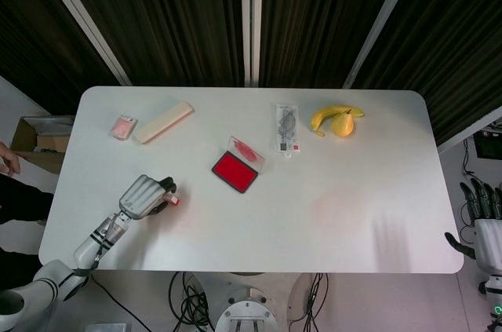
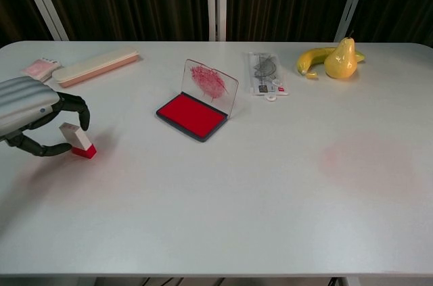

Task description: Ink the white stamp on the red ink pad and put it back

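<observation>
The white stamp [image 1: 171, 199] [image 2: 78, 139] with its red base stands on the table near the front left. My left hand [image 1: 145, 195] [image 2: 30, 113] is wrapped round it: fingers curl round its far side and the thumb presses at its base from the left. The red ink pad [image 1: 234, 170] [image 2: 191, 115] lies open mid-table, to the right of the stamp, with its clear, red-smeared lid [image 2: 210, 84] raised. My right hand [image 1: 485, 218] hangs off the table's right edge, fingers apart and holding nothing; the chest view does not show it.
A beige case [image 1: 163, 122] [image 2: 95, 66] and a pink packet [image 1: 123, 126] [image 2: 40, 67] lie at the back left. A clear plastic packet [image 1: 286, 129] [image 2: 267, 75], a banana [image 2: 311, 61] and a pear [image 1: 342, 123] [image 2: 342, 58] sit at the back right. A cardboard box [image 1: 39, 142] stands beyond the left edge.
</observation>
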Tool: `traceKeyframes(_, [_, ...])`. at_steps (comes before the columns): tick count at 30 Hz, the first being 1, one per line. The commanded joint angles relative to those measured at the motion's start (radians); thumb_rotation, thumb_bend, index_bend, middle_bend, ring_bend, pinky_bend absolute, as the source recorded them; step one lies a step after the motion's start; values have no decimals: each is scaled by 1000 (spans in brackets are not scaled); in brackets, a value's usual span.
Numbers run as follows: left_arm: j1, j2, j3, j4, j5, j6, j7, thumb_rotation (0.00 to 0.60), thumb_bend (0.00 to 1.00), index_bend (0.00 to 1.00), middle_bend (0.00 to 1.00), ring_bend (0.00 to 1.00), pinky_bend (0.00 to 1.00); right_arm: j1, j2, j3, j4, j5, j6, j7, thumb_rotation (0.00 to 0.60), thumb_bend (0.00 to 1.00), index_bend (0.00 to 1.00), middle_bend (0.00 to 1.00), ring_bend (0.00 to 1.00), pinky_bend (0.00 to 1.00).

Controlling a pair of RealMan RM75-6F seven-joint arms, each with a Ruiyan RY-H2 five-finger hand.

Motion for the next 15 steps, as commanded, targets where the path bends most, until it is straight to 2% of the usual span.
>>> traceKeyframes(1, [-3,-2,1,0,-6,-2,-8,600,312,461,413,819,878,1,0,0,-1,3,-6,-2,600,42,0,0,0,0])
traceKeyframes(15, [-12,0,13,-19,-34,-21,-23,600,394,509,469,831,898,-1,2,3,-15,38,-42,-22,600,64,0,0,0,0])
